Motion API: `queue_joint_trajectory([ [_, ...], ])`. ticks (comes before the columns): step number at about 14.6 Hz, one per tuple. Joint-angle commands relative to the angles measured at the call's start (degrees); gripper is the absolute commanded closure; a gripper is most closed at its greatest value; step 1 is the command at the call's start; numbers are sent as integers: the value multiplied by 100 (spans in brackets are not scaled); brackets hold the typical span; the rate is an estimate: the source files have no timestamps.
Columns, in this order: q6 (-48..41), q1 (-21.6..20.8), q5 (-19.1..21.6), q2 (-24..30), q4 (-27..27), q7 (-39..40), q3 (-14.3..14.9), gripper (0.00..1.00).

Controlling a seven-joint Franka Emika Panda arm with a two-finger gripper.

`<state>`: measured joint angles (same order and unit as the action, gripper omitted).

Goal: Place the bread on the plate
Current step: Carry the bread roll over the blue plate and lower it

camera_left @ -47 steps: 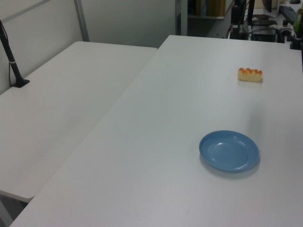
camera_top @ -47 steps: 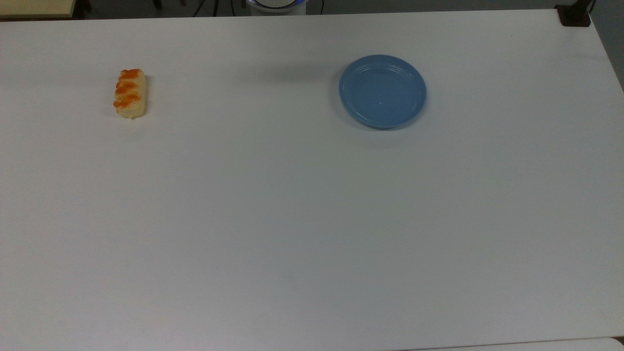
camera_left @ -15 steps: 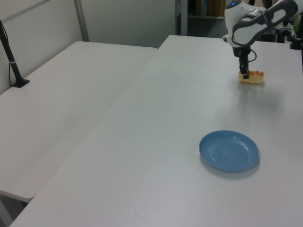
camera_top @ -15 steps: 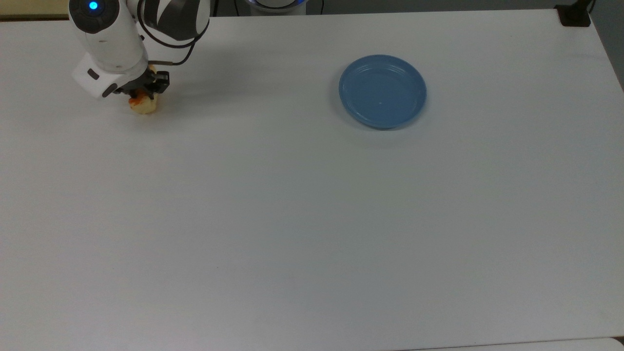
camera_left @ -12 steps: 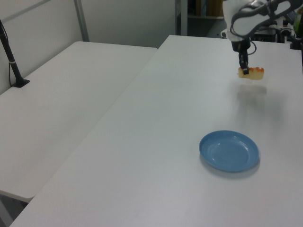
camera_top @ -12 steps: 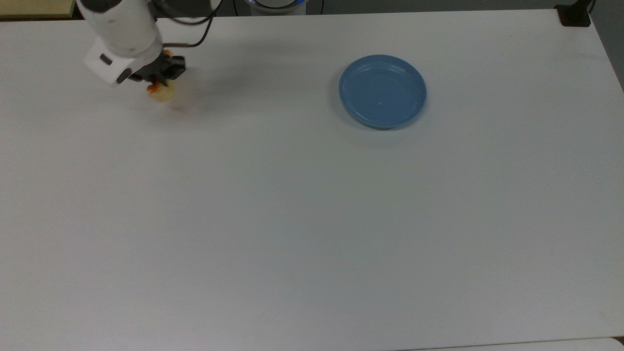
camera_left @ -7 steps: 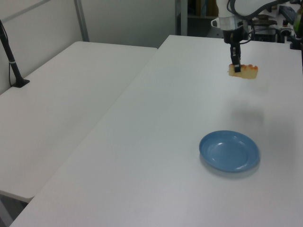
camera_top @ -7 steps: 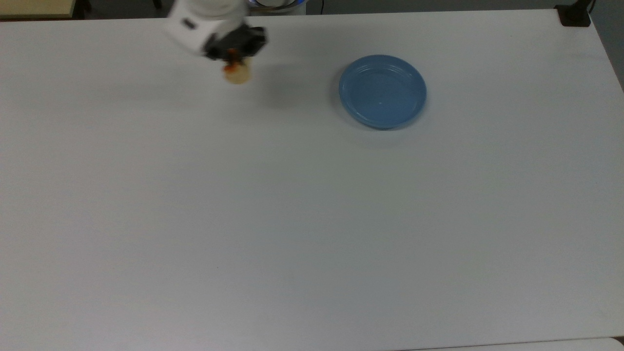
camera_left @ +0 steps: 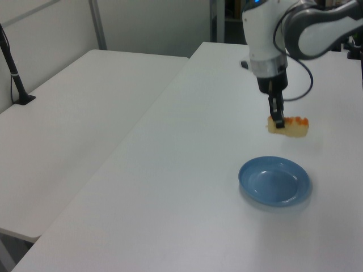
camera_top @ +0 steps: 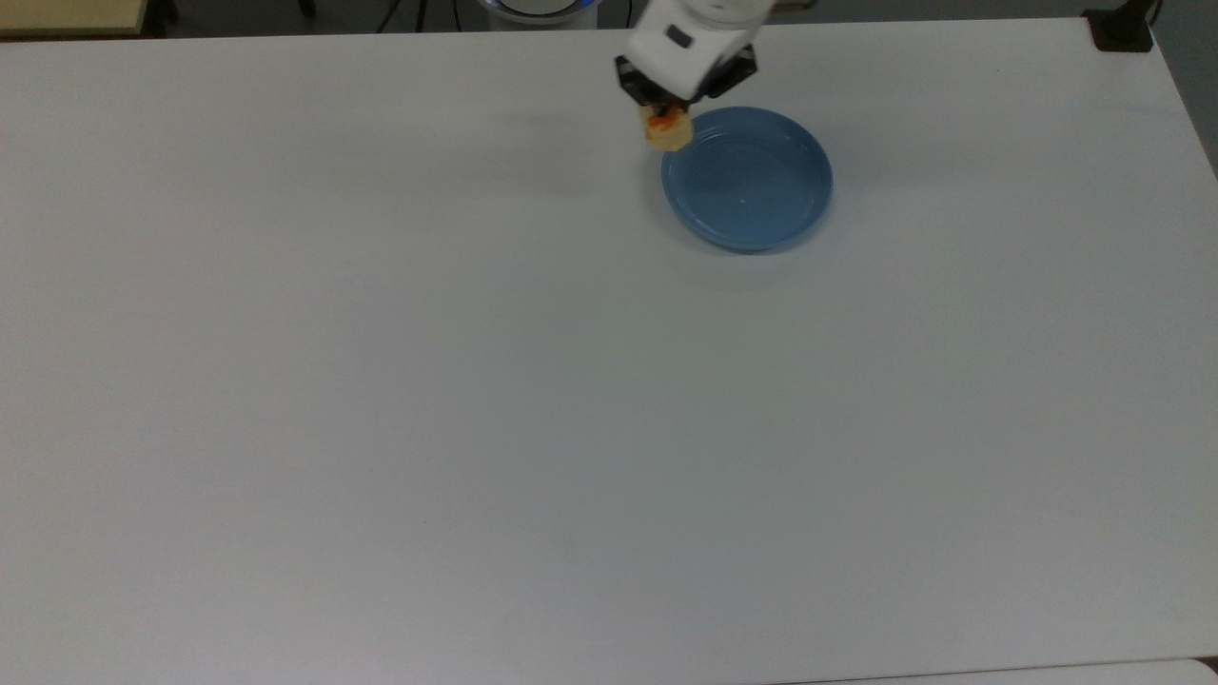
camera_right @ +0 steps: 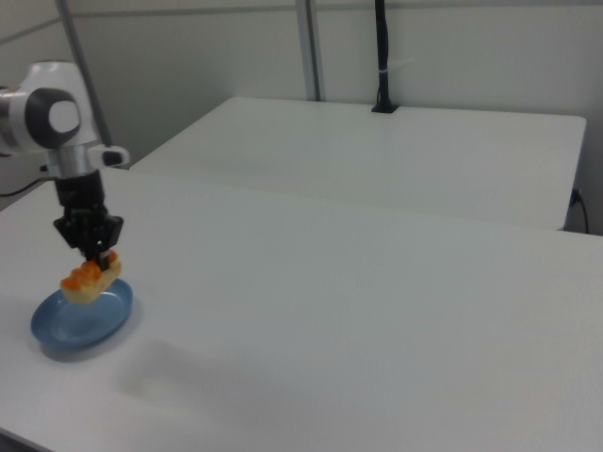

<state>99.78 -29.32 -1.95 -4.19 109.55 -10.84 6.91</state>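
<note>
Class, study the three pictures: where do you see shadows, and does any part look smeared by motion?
Top view: the plate throws a faint shadow on the table along its lower edge; the gripper and bread look slightly smeared. Left view: soft shadow beneath the plate, bread fairly crisp. Right view: a pale diffuse shadow on the table right of the plate.

I see a broad white table [camera_top: 476,428] taking up my top view. A second white table [camera_left: 74,113] butts against it on the left view's left, carrying a black post [camera_left: 14,71] on a clamp base. Pale partition walls [camera_right: 452,47] with grey metal uprights [camera_right: 309,47] stand behind. Lighting is even and diffuse.
</note>
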Motion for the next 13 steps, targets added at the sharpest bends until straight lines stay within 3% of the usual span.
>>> queue_joint_trajectory([
  [1,446,-450,37,-511,57,-409,100,75],
  [2,585,-486,20,-696,49,-488,100,72],
  [3,761,-495,-15,-828,49,-567,100,62],
  [5,903,-521,-77,-987,31,-594,83,3],
  [9,903,-654,-235,-1058,5,-594,30,0],
  [11,668,-557,-244,-804,-179,-594,-5,0],
  [13,36,55,-235,-322,-556,-533,-145,0],
])
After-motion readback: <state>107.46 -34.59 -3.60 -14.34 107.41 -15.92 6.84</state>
